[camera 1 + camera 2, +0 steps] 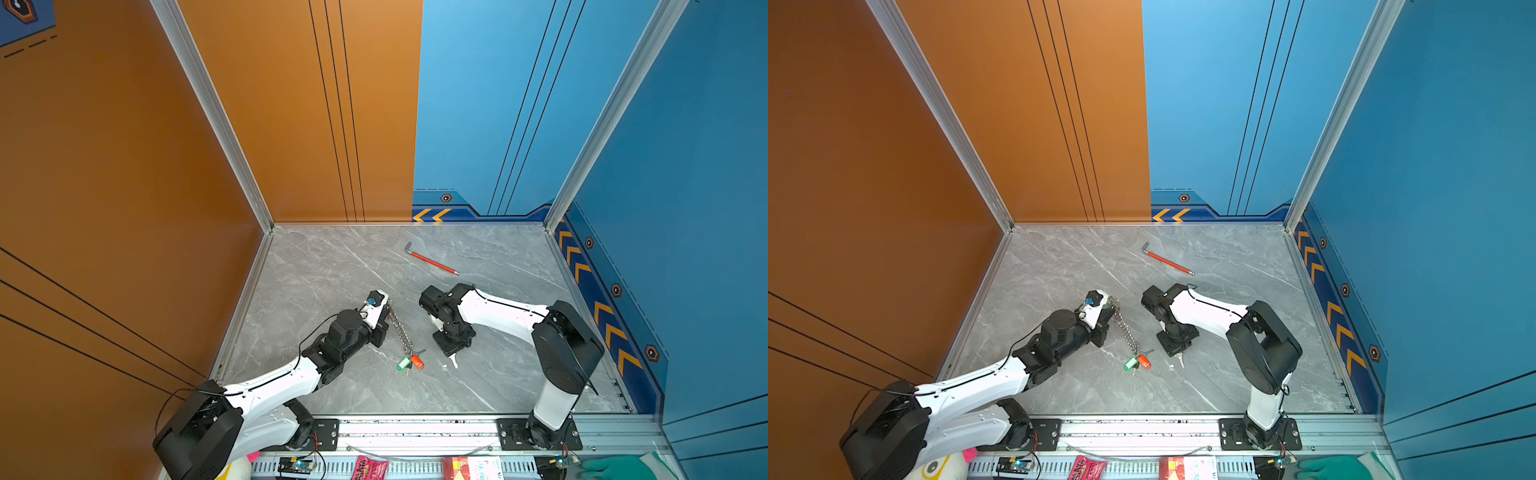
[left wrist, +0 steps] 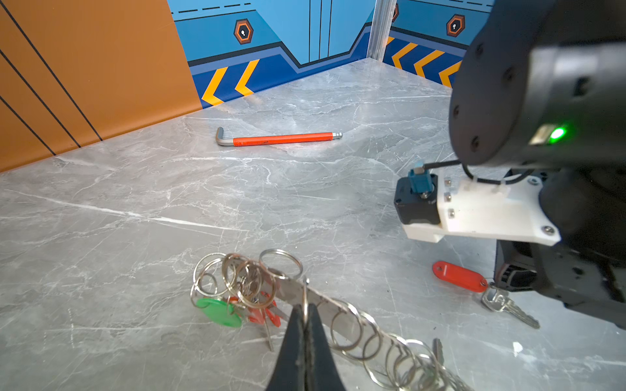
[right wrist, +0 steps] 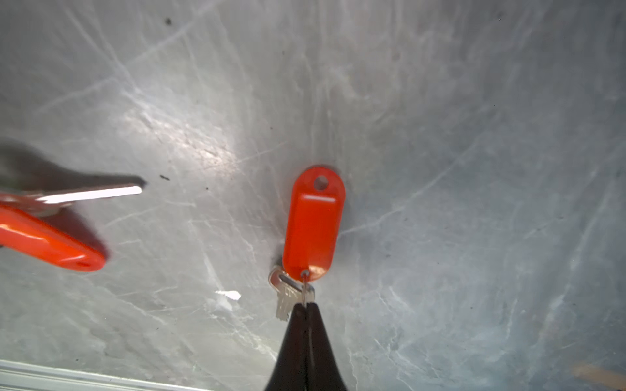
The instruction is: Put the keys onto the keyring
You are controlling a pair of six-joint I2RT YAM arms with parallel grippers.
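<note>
Left end effector (image 2: 305,309): jaws closed on one metal ring of the keyring (image 2: 320,298), which in both top views stretches from the jaws across the marble worktop (image 1: 332,266). Right end effector (image 3: 306,306): jaws closed on the small ring of a loose orange-tagged key (image 3: 313,223), whose tag lies flat on the worktop, apart from the keyring. Green-tagged key (image 2: 218,311) and second orange-tagged key (image 1: 417,362): clustered at the keyring's far end. Red-sleeved hex wrench (image 1: 432,259): well apart, nearer the back wall.
</note>
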